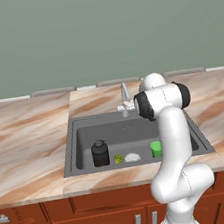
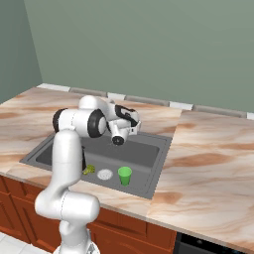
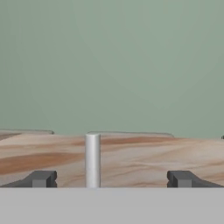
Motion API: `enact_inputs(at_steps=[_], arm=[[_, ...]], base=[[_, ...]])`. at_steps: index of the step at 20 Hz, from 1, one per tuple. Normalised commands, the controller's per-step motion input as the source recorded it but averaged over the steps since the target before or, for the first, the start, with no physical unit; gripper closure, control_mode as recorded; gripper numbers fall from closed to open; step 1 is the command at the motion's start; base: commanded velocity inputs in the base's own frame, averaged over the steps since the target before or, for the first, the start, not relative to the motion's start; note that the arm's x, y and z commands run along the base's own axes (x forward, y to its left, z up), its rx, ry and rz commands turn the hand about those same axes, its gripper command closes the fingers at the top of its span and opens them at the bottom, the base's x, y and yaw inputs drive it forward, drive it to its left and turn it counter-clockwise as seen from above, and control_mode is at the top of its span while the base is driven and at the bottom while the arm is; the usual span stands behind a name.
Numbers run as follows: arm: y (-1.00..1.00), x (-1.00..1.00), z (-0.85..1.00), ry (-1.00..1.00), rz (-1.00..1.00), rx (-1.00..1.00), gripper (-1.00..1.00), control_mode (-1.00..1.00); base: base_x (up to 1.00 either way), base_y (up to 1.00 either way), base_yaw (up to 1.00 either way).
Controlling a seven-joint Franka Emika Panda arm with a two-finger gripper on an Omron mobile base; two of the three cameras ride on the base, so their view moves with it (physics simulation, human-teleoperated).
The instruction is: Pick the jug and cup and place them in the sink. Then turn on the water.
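Note:
The dark jug (image 1: 100, 153) stands upright at the left of the sink (image 1: 82, 138). At the sink's front right the green cup (image 1: 155, 149) also stands upright, partly behind my arm; the right base view shows the same cup (image 2: 125, 175). My gripper (image 3: 111, 179) is open and level over the back of the sink, pointing at the wall. A slim silver upright of the faucet (image 3: 92, 159) stands between its fingertips (image 3: 41, 179), left of centre, touching neither. From the right base view the gripper (image 2: 135, 120) hovers above the basin's rear rim. No water is in view.
A white drain (image 1: 132, 157) and a tiny yellow-green lump (image 1: 118, 159) lie on the sink floor between jug and cup. Marbled counter (image 1: 27, 141) spreads to both sides. The green wall (image 3: 113, 65) stands well back behind the faucet (image 1: 126, 99).

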Motion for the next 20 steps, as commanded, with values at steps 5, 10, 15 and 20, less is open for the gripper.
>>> enact_inputs(at_steps=[5, 10, 15, 20], arm=[[-0.02, 0.04, -0.12, 0.00, -0.02, 0.00, -1.00, -1.00], [0.00, 0.05, -0.14, 0.00, -0.02, 0.00, -1.00, -1.00], [-0.04, 0.00, -0.09, 0.00, -0.05, 0.00, -1.00, -1.00], [-0.26, 0.00, -0.02, 0.00, -0.10, 0.00, -1.00, -1.00]], base=[[0.00, 0.00, 0.00], [0.00, 0.00, 0.00], [0.00, 0.00, 0.00], [0.00, 0.00, 0.00]])
